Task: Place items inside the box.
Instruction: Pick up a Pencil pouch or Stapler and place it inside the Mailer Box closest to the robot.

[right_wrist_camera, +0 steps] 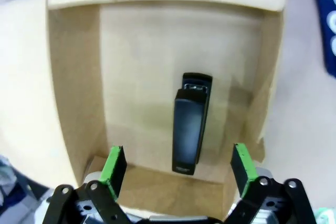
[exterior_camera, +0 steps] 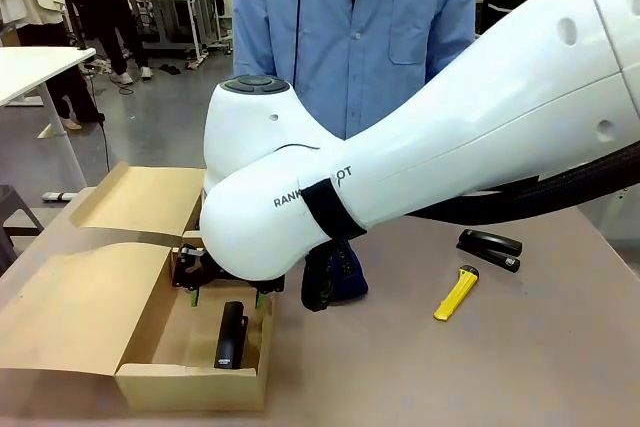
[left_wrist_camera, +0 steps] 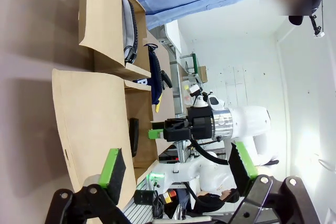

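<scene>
The open cardboard box (exterior_camera: 190, 385) stands at the table's left, its flap spread out to the left. My right gripper (exterior_camera: 226, 297) hangs open just above it. A black oblong item (right_wrist_camera: 191, 129) lies flat on the floor there, free of the green pads (right_wrist_camera: 113, 163). That same item (exterior_camera: 231, 335) lies near the box's front wall. Beside the box, a navy pouch (exterior_camera: 335, 277) is half hidden by my arm. On the table to the right lie a yellow utility knife (exterior_camera: 456, 293) and a black stapler (exterior_camera: 489, 249). My left gripper (left_wrist_camera: 176, 163) is open and holds nothing. A grey pouch (left_wrist_camera: 127, 22) lies in a second box behind the first.
A person in a blue shirt (exterior_camera: 350, 37) stands at the far edge, behind the box. My right arm (exterior_camera: 450, 137) spans the table from the right and hides the box's far part. Bare table surface lies at the front right.
</scene>
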You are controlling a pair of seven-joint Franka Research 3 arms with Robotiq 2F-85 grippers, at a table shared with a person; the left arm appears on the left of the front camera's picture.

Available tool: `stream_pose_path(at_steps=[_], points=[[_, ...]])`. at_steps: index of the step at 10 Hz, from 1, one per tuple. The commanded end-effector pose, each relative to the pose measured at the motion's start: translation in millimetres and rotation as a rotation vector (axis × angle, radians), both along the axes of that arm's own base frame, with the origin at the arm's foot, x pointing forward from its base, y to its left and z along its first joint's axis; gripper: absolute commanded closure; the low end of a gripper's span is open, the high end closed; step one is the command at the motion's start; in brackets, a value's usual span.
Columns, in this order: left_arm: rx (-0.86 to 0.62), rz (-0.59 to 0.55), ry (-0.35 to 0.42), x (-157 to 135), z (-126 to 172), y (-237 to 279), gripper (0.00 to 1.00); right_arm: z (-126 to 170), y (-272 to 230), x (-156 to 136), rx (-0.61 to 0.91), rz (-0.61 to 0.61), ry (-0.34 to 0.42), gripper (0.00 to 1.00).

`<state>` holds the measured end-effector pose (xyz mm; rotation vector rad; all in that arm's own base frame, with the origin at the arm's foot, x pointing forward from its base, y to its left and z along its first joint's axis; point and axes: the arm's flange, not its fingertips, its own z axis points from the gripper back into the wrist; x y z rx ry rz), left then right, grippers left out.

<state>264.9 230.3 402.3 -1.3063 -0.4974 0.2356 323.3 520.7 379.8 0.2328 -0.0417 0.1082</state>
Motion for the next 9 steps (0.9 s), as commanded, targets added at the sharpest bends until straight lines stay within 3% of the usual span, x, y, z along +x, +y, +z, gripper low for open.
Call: stream_pose_path(at_steps=[1, 3, 5, 6, 7, 8, 9], points=[[-0.004, -0.008, -0.022, -1.6, 1.1, -0.7, 0.0, 25.9, -36.7, -7.2, 0.077, 0.189, 0.056, 0.0], [-0.004, -0.008, -0.022, -1.6, 1.1, -0.7, 0.0, 53.4, -110.2, -15.3, 0.233, 0.29, 0.134, 0.0], [-0.004, -0.008, -0.022, -1.6, 1.1, -0.7, 0.0, 57.7, -178.7, -25.0, 0.268, 0.157, 0.103, 0.0], [-0.004, -0.008, -0.022, -1.6, 1.1, -0.7, 0.0, 55.4, -182.8, -33.4, 0.259, 0.085, 0.123, 0.0], [-0.004, -0.008, -0.022, -1.6, 1.1, -0.7, 0.0, 58.1, -123.6, -10.6, 0.269, 0.205, 0.088, 0.0], [-0.004, -0.008, -0.022, -1.6, 1.1, -0.7, 0.0, 60.2, -163.7, -16.5, 0.278, 0.143, 0.107, 0.0], [-0.004, -0.008, -0.022, -1.6, 1.1, -0.7, 0.0, 58.7, -144.7, -11.9, 0.233, 0.183, 0.109, 0.0]])
